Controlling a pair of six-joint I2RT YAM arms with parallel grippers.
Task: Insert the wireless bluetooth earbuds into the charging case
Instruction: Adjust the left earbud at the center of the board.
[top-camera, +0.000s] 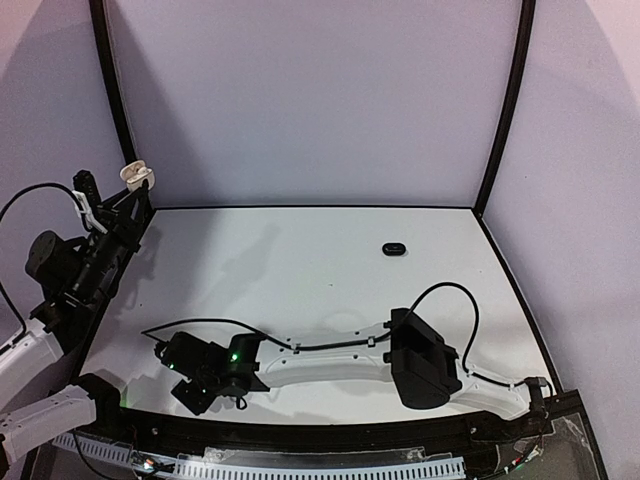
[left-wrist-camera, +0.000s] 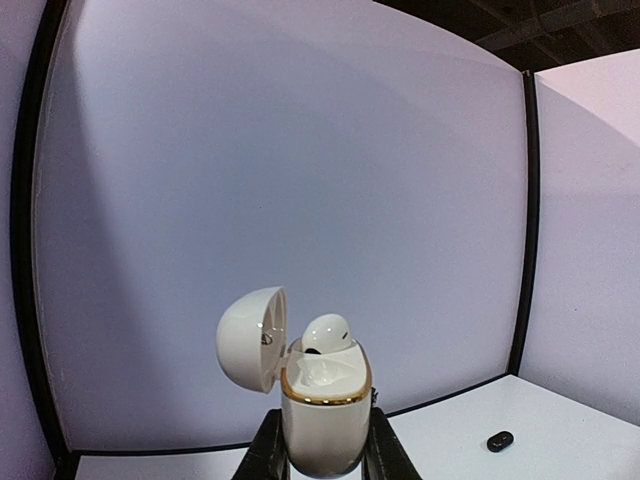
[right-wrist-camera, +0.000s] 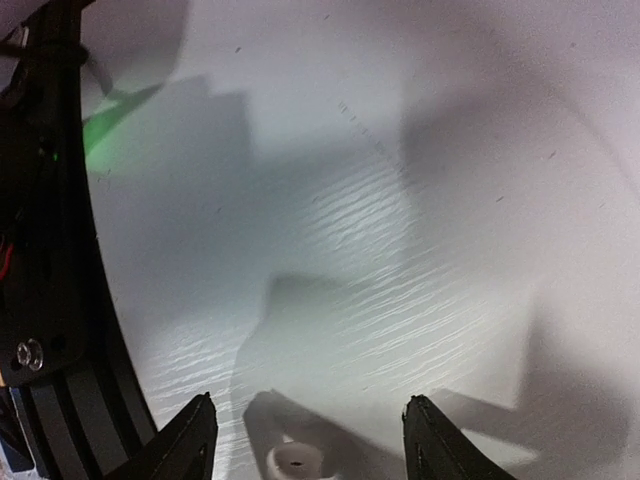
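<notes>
Pinching the white charging case (left-wrist-camera: 322, 410) by its lower body, the left gripper (left-wrist-camera: 322, 445) is pressed together on it and holds it upright in the air above the worktop's (top-camera: 300, 270) far left corner. The lid (left-wrist-camera: 253, 338) is swung open to the left, leaving the gold-rimmed mouth uncovered. One white earbud (left-wrist-camera: 328, 333) sits at the back of the mouth and pokes up above the rim. The hollow in front of it shows bare cream lining.

The right gripper (right-wrist-camera: 315, 440) hangs low over the worktop near its near left corner, its fingers (right-wrist-camera: 190, 440) spread and gripping nothing. Between them, at the bottom edge of the right wrist view and partly cut off, lies a small white rounded piece with a dark spot. By its look it is a loose white earbud (right-wrist-camera: 295, 460), and neither finger touches it. A dark edge rail (right-wrist-camera: 45, 250) runs just beside the left finger.

The right arm (top-camera: 330, 365) stretches along the near edge, with a black cable (top-camera: 200, 325) looping over it. A small black oval object (top-camera: 394, 249) lies well apart, near the far right corner. It is too small to tell whether it is a case or a bud.
</notes>
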